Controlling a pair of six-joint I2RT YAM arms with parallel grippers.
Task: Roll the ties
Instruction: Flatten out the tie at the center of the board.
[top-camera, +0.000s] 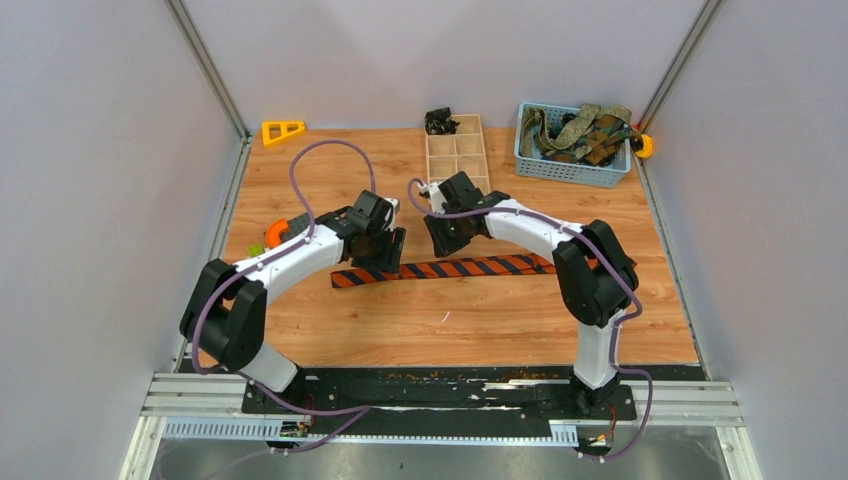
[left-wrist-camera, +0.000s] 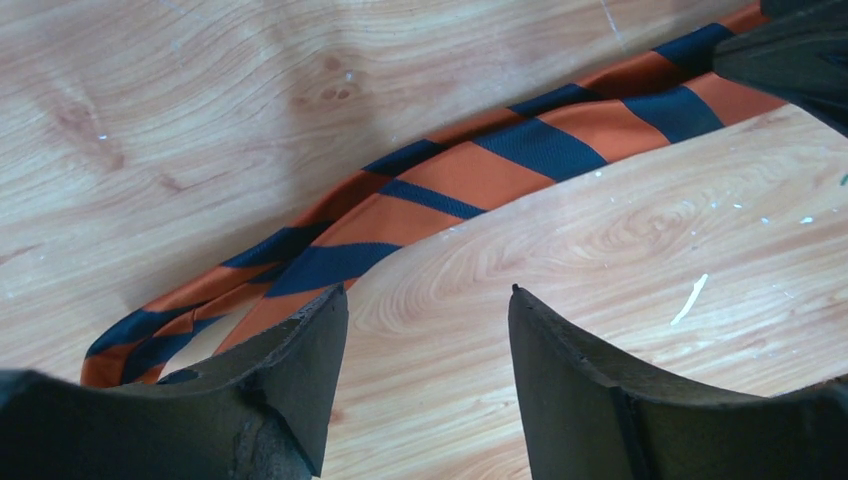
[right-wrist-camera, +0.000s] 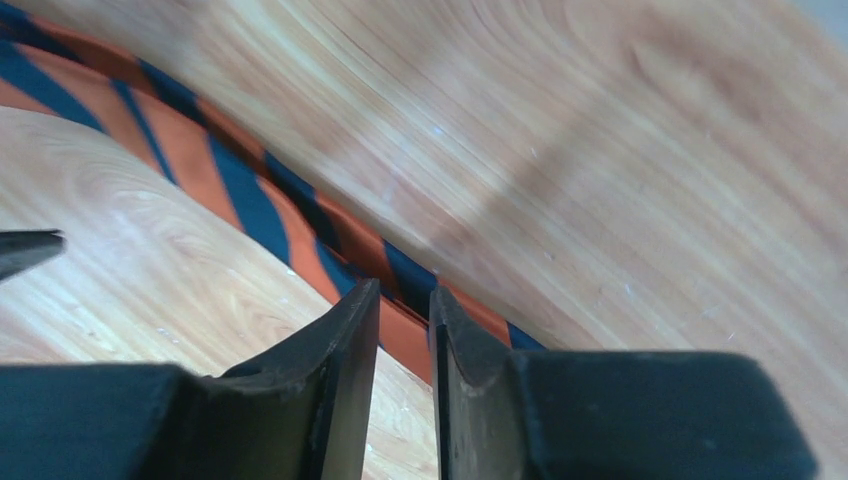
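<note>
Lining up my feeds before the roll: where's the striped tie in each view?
Top external: striped tie lies left to right across the centre.
Left wrist: striped tie runs diagonally, lower left to upper right.
Right wrist: striped tie runs upper left to bottom centre.
Shared landmark: wood-grain table beneath it.

striped tie (top-camera: 470, 267): right end hidden under right arm (top-camera: 590, 270), centre-right | dark clump (top-camera: 440, 121), top centre: too small to identify

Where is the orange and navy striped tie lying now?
In the top view, the striped tie lies mid-table, running from the left gripper rightward past the right gripper.
</note>
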